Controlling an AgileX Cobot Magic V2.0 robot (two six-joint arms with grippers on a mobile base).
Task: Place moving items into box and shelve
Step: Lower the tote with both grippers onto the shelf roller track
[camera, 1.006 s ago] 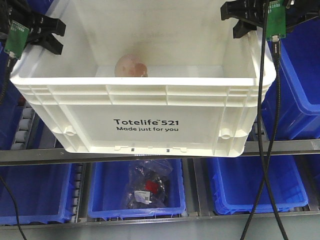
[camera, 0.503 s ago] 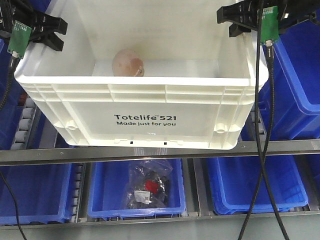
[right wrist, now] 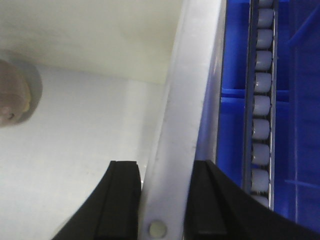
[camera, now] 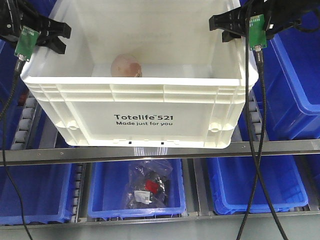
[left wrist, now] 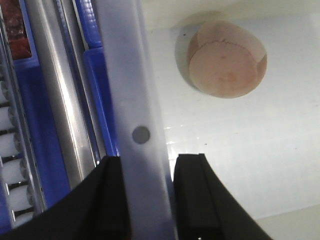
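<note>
The cream-white box [camera: 145, 117] printed "Totelife 521" is held level just above the shelf's front rail. A round pinkish-beige ball [camera: 126, 65] lies on its floor near the back wall. My left gripper [camera: 52, 37] is shut on the box's left rim, and my right gripper [camera: 225, 25] is shut on its right rim. In the left wrist view the rim [left wrist: 142, 100] runs between the black fingers [left wrist: 197, 200], with the ball [left wrist: 227, 60] beyond. The right wrist view shows the rim [right wrist: 185, 100] clamped in my right gripper [right wrist: 165, 180], the ball [right wrist: 12, 97] at the left edge.
A metal shelf rail [camera: 280, 146] crosses under the box. Blue bins stand at the right [camera: 300, 75] and on the lower level [camera: 255, 190]; the middle one [camera: 102, 192] holds a clear bag of small parts [camera: 148, 187]. Roller tracks [right wrist: 262, 100] flank the box. Cables [camera: 260, 150] hang from the wrists.
The box has come down a little and moved back toward the shelf; its bottom edge now sits above the rail. Both grippers travelled with it, still clamped on the rims.
</note>
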